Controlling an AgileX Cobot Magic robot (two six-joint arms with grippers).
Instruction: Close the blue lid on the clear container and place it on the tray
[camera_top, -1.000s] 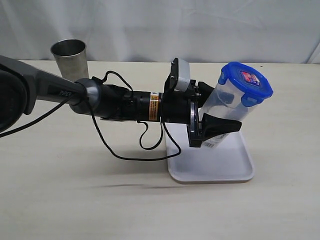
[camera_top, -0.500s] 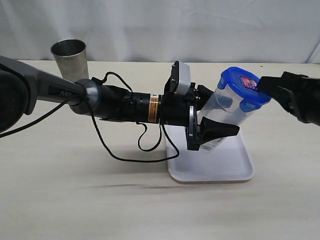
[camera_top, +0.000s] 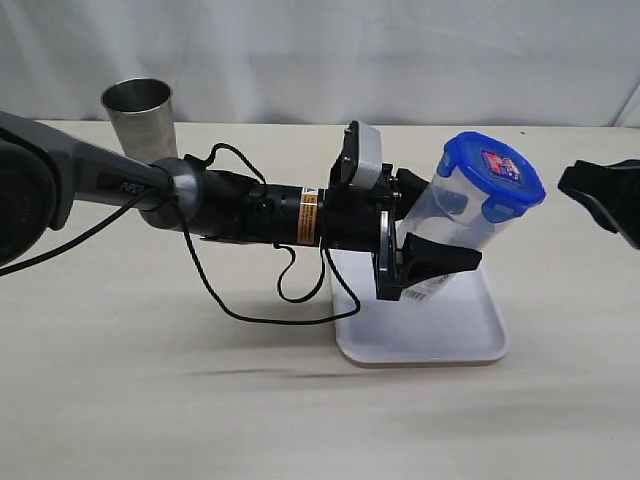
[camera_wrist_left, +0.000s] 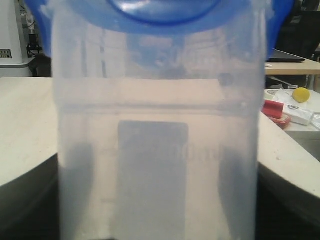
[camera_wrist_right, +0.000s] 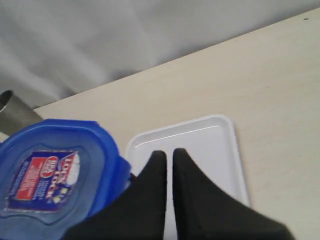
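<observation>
left hand (camera_top: 462, 228): clamped on the container's sides
container (camera_top: 450, 215): tipped toward 1 o'clock, over the tray (camera_top: 460, 335), lid (camera_top: 492, 172) sitting on top
right hand (camera_wrist_right: 169, 157): fingers pressed together, at 3 o'clock from the lid, clear of it
cup (camera_top: 138, 115): 10 o'clock on the counter (camera_top: 150, 390)

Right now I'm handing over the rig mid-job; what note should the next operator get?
Left tool: closed on the clear container, holding it tilted over the tray.
Right tool: shut, empty, clear of the blue lid.
Done: the blue lid sits on the container.
Left: check the tabs are snapped, which I cannot tell; stand the container upright on the tray; release.
</observation>
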